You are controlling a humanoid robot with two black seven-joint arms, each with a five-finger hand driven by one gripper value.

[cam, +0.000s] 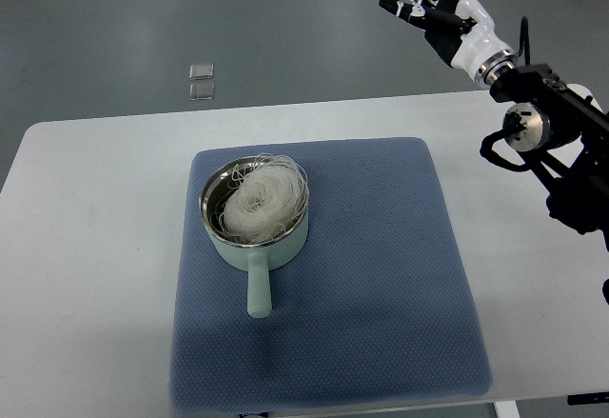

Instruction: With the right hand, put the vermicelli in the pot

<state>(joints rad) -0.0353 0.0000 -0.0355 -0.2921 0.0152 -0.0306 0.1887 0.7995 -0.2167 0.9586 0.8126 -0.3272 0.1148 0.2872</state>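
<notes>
A nest of white vermicelli lies inside a pale green pot with a steel inside. The pot stands on the left part of a blue mat, with its handle pointing toward me. My right hand is raised at the upper right, beyond the far edge of the table, well away from the pot. Its fingers are spread and it holds nothing. The left arm does not show.
The mat lies on a white table. The right arm's black joints hang over the table's right side. Two small clear objects lie on the grey floor beyond the table.
</notes>
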